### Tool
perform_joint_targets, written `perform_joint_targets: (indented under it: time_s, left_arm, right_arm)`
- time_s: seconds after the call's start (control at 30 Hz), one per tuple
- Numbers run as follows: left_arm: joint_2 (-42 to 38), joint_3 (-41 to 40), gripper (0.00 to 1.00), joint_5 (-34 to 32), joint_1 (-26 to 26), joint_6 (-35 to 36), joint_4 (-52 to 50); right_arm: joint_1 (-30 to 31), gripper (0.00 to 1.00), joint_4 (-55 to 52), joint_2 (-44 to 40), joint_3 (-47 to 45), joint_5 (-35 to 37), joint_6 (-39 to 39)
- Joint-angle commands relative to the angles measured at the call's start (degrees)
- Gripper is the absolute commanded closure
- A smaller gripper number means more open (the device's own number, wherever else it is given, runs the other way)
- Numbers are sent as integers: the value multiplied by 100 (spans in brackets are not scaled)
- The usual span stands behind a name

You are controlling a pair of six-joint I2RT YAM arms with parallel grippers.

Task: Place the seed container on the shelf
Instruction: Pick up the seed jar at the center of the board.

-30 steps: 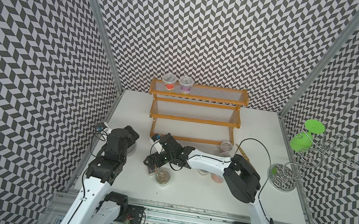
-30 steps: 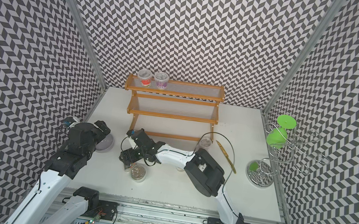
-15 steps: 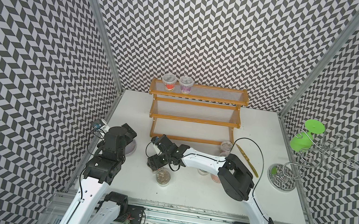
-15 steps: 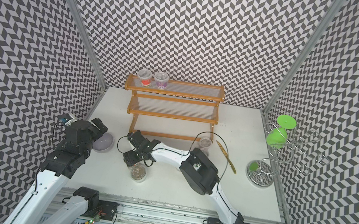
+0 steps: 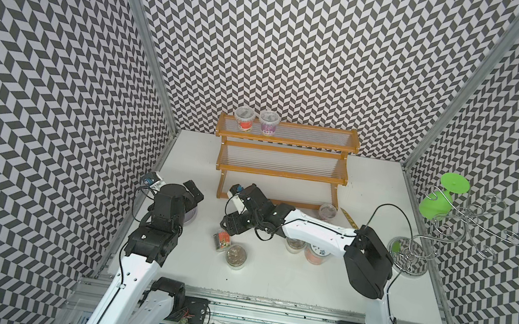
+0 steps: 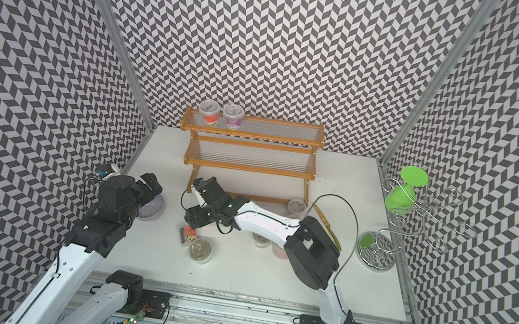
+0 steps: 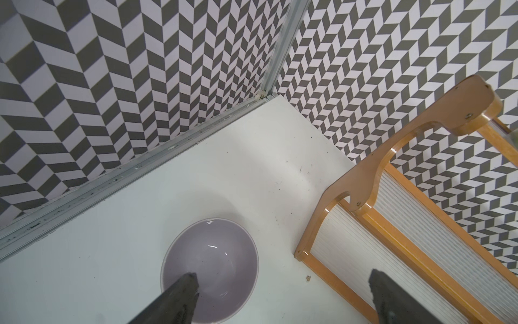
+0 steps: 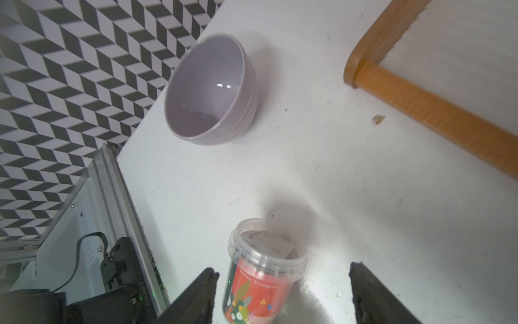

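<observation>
The seed container [image 8: 260, 280], a small clear plastic tub with a red printed label, sits on the table [image 5: 266, 287] left of centre, between the shelf [image 5: 280, 174] and the table's front edge. It seems to be tipped on its side, just beside an upright lidded cup [image 5: 236, 255]. The right hand [image 8: 283, 270] is raised above and just behind it with its jaws apart. In the right wrist view one finger appears close to the tub's wall and the other stands well clear, so nothing is gripped yet. The left hand [image 7: 283, 280] is wide open and empty above the purple bowl [image 7: 218, 252] near the table's left edge.

The tub looks light and fairly stiff, though its thin wall would probably flex under a hard squeeze. Its smooth, round body could roll or slide away as the jaws meet it, and the loose contents would shift when it is turned upright. The best hold is probably across the labelled body near its middle, below the wider lid rim, which could act as a stop. The shelf's top tier already holds two cups at its left end, leaving the rest of its tiers free
</observation>
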Motion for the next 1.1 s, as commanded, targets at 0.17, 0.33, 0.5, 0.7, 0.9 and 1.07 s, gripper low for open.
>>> perform_joint_targets:
  time_s: [0.17, 0.33, 0.5, 0.7, 0.9, 1.07]
  left_arm:
    - [-16, 33, 0, -451, 57, 50, -62]
    - [-4, 54, 0, -778, 160, 138, -178]
    - [26, 38, 0, -552, 310, 193, -153]
    - [1, 14, 0, -393, 347, 254, -63]
    - [-19, -17, 0, -367, 366, 307, -30]
    - [-13, -45, 0, -293, 373, 280, -13]
  right_arm:
    - [108, 9, -387, 608, 666, -174, 471]
    - [317, 5, -677, 987, 1101, -170, 720]
    - [439, 7, -1072, 1285, 1394, 491, 769]
    - [465, 13, -1349, 1518, 1561, 887, 648]
    - [459, 17, -1397, 1600, 1585, 822, 602]
    - [462, 20, -1491, 1656, 1717, 694, 600]
